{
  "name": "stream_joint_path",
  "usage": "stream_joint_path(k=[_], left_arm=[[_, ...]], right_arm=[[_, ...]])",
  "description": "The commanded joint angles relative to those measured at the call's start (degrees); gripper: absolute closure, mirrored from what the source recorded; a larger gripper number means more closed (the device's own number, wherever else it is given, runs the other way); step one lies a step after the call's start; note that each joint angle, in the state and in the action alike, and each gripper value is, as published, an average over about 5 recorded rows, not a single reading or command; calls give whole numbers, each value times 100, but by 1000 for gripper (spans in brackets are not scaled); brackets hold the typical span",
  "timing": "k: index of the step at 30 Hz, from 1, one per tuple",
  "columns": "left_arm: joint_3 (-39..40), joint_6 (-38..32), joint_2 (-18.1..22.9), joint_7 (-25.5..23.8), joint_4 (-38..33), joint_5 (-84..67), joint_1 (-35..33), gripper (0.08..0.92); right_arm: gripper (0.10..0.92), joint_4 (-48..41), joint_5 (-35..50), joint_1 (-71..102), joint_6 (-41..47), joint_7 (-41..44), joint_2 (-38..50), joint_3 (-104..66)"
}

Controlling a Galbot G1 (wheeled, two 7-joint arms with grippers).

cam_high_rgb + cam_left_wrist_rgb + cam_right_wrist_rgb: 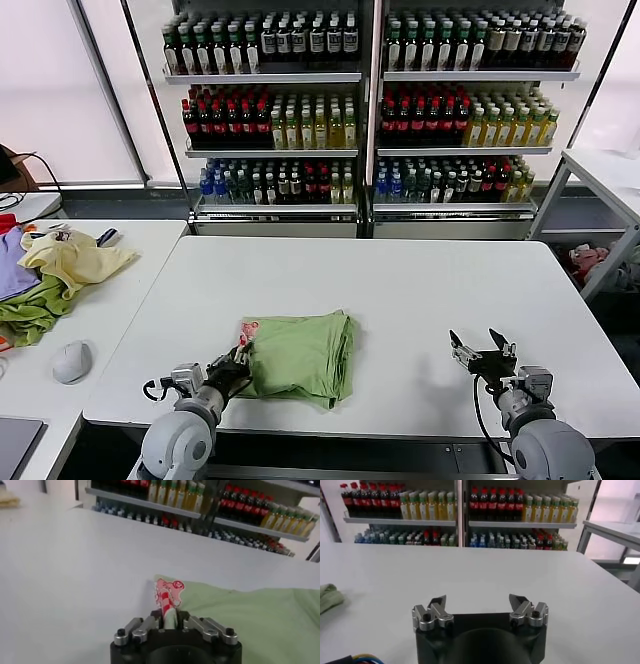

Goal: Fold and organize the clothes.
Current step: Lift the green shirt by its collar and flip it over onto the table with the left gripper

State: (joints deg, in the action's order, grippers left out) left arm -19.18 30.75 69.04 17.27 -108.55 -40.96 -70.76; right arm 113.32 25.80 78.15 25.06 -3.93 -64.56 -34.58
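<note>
A light green shirt (302, 354) lies folded into a rough rectangle on the white table (400, 290), near its front edge and left of centre. A bit of red-and-white print (248, 328) shows at its far-left corner. My left gripper (238, 362) is at the shirt's left edge, shut on a fold of the cloth with the print on it (168, 597). My right gripper (482, 348) is open and empty above the table's front right part, well clear of the shirt. In the right wrist view only a green corner of the shirt (329, 597) shows, far from the open right gripper (479, 604).
A second table (70, 330) stands to the left with a heap of yellow, green and purple clothes (60, 265) and a white mouse (72, 361). Shelves of bottles (370, 100) stand behind the table. Another white table (610, 175) is at the far right.
</note>
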Motion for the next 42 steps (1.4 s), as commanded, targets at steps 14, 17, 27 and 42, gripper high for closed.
stream_joint_path(k=[14, 17, 27, 42], left_arm=[[-2218, 20, -311, 190, -500, -3359, -23, 877], [-2862, 122, -617, 226, -513, -3745, -37, 877], [-3934, 269, -1817, 326, -934, -4028, 5, 877], [611, -70, -391, -12, -979, 1621, 303, 877]], right_arm=[[203, -37, 23, -80, -9, 3, 11, 29], [203, -43, 39, -98, -19, 6, 16, 38], [203, -1, 85, -153, -63, 26, 22, 84], [203, 70, 57, -122, -165, 59, -61, 76]])
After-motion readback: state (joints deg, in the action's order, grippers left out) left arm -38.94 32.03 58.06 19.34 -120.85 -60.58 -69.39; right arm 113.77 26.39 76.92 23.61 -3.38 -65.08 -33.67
